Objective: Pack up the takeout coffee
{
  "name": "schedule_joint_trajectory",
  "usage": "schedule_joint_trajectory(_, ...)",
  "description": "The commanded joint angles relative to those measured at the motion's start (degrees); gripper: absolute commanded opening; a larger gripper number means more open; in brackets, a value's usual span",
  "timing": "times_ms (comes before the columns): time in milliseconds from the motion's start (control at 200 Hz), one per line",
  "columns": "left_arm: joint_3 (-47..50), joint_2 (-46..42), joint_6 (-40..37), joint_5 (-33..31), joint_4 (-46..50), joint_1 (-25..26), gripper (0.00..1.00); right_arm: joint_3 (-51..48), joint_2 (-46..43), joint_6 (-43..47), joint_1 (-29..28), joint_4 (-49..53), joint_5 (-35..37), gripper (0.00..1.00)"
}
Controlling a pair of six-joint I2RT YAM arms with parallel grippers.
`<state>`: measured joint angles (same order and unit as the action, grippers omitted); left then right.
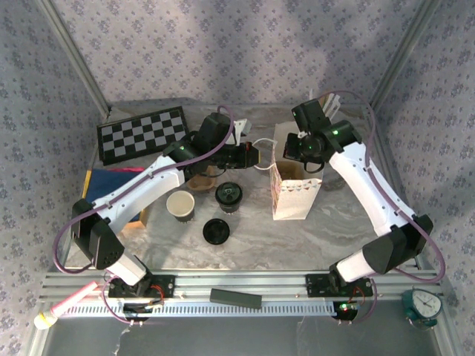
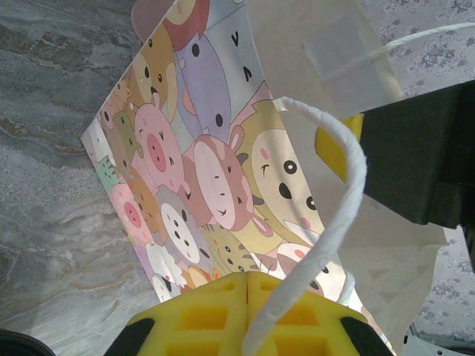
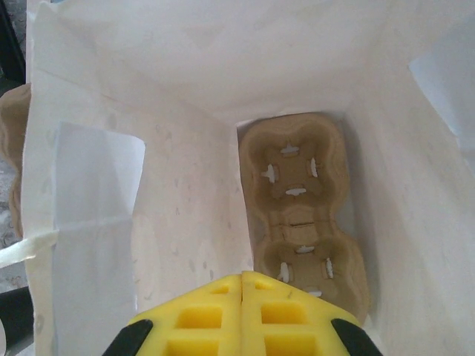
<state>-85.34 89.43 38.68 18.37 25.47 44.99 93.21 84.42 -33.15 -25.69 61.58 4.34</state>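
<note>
- The takeout coffee [image 1: 228, 196] stands upright on the counter [image 1: 334, 226], its black lid on. It is just left of the paper bag [image 1: 295, 194], outside it, and neither gripper touches it.
- A lidless cup [image 1: 180, 205] with a white inside stands near the coffee's left side, apart from it. A loose flat black lid [image 1: 215, 231] lies on the counter nearer the arm bases, in front of the two cups.
- The left gripper [image 2: 247, 277] is closed. Its yellow fingers [image 2: 208, 315] meet along the seam, and the bag's white cord handle [image 2: 343, 199] runs down into them, so it grips that handle. The bag's side, printed with cartoon animals, lies just beyond the fingers.
- The right gripper [image 3: 243, 276] is also closed, its pads pressed together with nothing between them. It hangs over the bag's open mouth, looking down inside.
- A brown pulp cup carrier [image 3: 303, 215] lies flat on the bag's bottom, both of its cup sockets unfilled.
- A checkerboard [image 1: 142, 133] lies at the far left of the counter, and a blue book [image 1: 111, 180] sits under the left arm.
- A brown object beneath the left arm, behind the cups, is too hidden to identify.
</note>
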Motion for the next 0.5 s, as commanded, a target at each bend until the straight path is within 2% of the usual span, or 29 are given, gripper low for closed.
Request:
schedule_joint_trajectory(0, -0.54, 0.45, 0.24, -0.79, -0.78, -0.37, 0.0, 2.14, -1.96, 0.97, -0.52, 3.06, 2.1, 0.0)
schedule_joint_trajectory(410, -1.84, 0.31, 0.08, -1.42, -0.1, -0.48, 0.0, 3.64, -4.08, 0.69, -0.85, 5.74, 2.76, 0.0)
schedule_joint_trajectory(495, -2.19, 0.31, 0.0, -1.58, 0.01, -0.44, 0.04, 3.68, -4.75, 0.65, -0.98, 5.9, 3.0, 0.0)
